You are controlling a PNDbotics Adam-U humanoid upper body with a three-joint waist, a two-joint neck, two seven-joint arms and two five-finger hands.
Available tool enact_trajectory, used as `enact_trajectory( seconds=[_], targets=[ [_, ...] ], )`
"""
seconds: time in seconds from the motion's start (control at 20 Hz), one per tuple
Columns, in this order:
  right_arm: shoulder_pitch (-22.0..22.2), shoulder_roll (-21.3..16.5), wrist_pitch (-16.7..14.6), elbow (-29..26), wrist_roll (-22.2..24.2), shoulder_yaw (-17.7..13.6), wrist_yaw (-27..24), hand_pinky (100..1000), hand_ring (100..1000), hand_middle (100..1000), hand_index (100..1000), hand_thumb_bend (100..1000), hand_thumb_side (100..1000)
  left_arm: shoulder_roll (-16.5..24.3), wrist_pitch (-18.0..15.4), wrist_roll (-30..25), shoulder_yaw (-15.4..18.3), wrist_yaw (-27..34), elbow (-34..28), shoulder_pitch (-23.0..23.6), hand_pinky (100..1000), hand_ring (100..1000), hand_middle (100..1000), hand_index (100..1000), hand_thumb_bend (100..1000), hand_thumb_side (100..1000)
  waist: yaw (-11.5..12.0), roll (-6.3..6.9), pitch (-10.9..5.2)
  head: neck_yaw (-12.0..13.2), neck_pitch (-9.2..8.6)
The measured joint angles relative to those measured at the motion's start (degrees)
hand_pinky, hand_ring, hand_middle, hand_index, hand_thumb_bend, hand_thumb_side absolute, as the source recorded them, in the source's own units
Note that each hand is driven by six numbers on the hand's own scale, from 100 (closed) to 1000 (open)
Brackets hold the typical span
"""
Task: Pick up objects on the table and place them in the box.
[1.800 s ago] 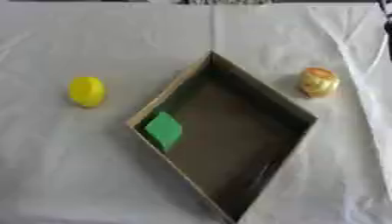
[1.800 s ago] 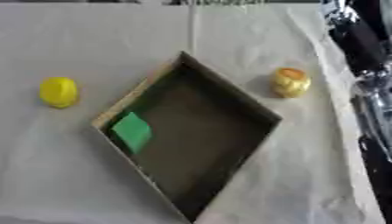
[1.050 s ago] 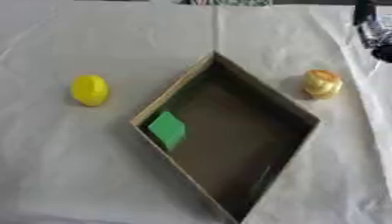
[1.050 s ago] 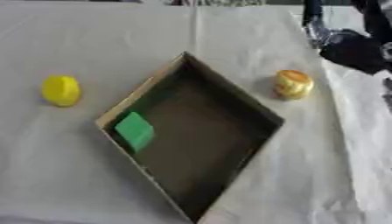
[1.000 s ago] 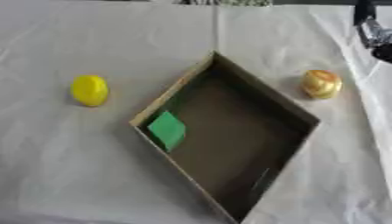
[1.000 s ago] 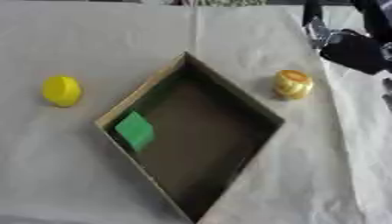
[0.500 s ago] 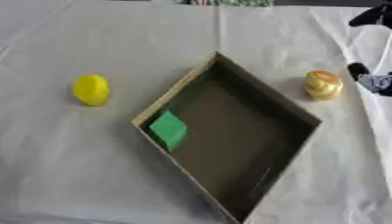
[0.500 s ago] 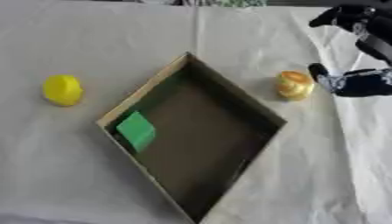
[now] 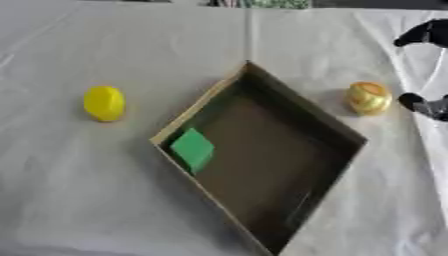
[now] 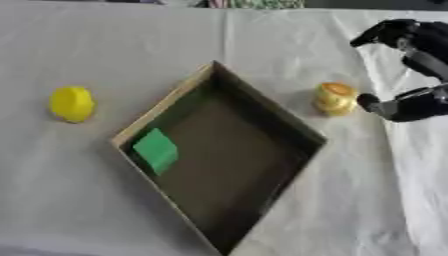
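A cardboard box (image 10: pixel 262 115) lies diamond-wise in the middle of the white cloth, with a green block (image 10: pixel 157 150) inside near its left corner. A yellow round object (image 10: pixel 72 104) rests on the cloth to the box's left. A golden-yellow rounded object (image 10: pixel 335 98) sits just right of the box. My right hand (image 10: pixel 407 102) hovers beside that golden object on its right, thumb low and fingers spread higher up, open and apart from it. My left hand shows in neither view.
The table is covered by a creased white cloth (image 10: pixel 105 45). A fold in the cloth runs down the right side past my right hand.
My right hand has come down from the upper right corner and now sits right beside the golden object. The box, green block and yellow object have not moved.
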Motion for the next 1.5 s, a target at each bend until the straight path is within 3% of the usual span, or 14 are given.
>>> enact_trajectory(
  seconds=[0.5, 0.75, 1.15, 1.4, 1.5],
  targets=[
    [-2.5, 0.1, -0.6, 5.6, 1.4, 4.0, 2.0, 900, 919, 853, 900, 400, 184, 0.0, 0.1, -0.2, 0.0, 0.3, 0.0, -0.1, 735, 737, 726, 815, 130, 547, 0.5, 0.01, 0.07, -0.5, -0.24],
    [-4.4, 2.1, 0.6, 10.1, 1.9, 5.5, 3.8, 899, 918, 851, 901, 374, 209, 0.0, 0.1, -0.4, -0.4, 0.6, 0.0, -0.2, 734, 737, 726, 816, 126, 553, 1.1, 0.11, 0.62, -1.1, -0.45],
    [-6.6, 4.1, -0.3, 17.3, 0.9, 7.5, 5.1, 896, 914, 843, 900, 327, 235, -0.1, 0.1, -0.7, -0.4, 1.0, 0.0, -0.4, 733, 737, 727, 816, 122, 557, 1.4, 0.27, 1.08, -1.5, -0.74],
    [-8.2, 5.1, -0.3, 20.0, 0.6, 8.6, 5.6, 887, 895, 806, 886, 308, 193, -0.3, 0.1, -0.7, -0.5, 1.1, 0.0, -0.5, 733, 737, 728, 816, 118, 563, 1.5, 0.34, 1.13, -1.5, -0.77],
    [-8.7, 5.3, -0.1, 20.9, 0.4, 8.9, 5.9, 873, 860, 740, 831, 190, 108, -0.6, 0.2, -0.8, -0.6, 1.2, 0.0, -0.5, 733, 737, 728, 816, 116, 566, 1.6, 0.34, 1.16, -1.5, -0.78]
  ],
)
